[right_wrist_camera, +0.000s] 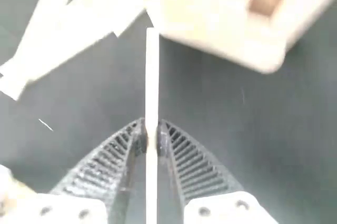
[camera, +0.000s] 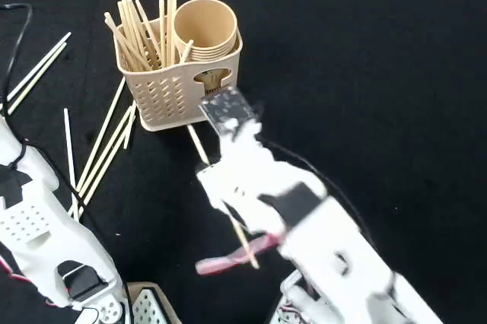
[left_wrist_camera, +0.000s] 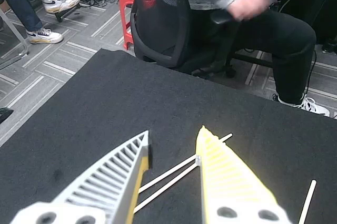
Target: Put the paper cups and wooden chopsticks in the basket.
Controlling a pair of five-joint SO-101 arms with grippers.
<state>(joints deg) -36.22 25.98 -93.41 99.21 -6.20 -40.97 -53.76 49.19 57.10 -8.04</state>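
A beige basket (camera: 171, 92) stands at the back of the black table, holding stacked paper cups (camera: 205, 27) and a bunch of wooden chopsticks (camera: 141, 31). My right gripper (right_wrist_camera: 151, 129) is shut on one chopstick (right_wrist_camera: 152, 77), whose far end points at the basket's (right_wrist_camera: 221, 19) lower wall. From above, that chopstick (camera: 199, 149) runs slantwise under the right arm (camera: 259, 179), just in front of the basket. My left gripper (left_wrist_camera: 174, 134) is open and holds nothing, high over the table. Two loose chopsticks (left_wrist_camera: 174, 174) lie beyond its fingers.
More loose chopsticks lie left of the basket (camera: 103, 157) and near the table's left edge (camera: 38, 69). The left arm's white body (camera: 38, 225) fills the front left corner. The table's far edge (left_wrist_camera: 174, 74) drops to a tiled floor.
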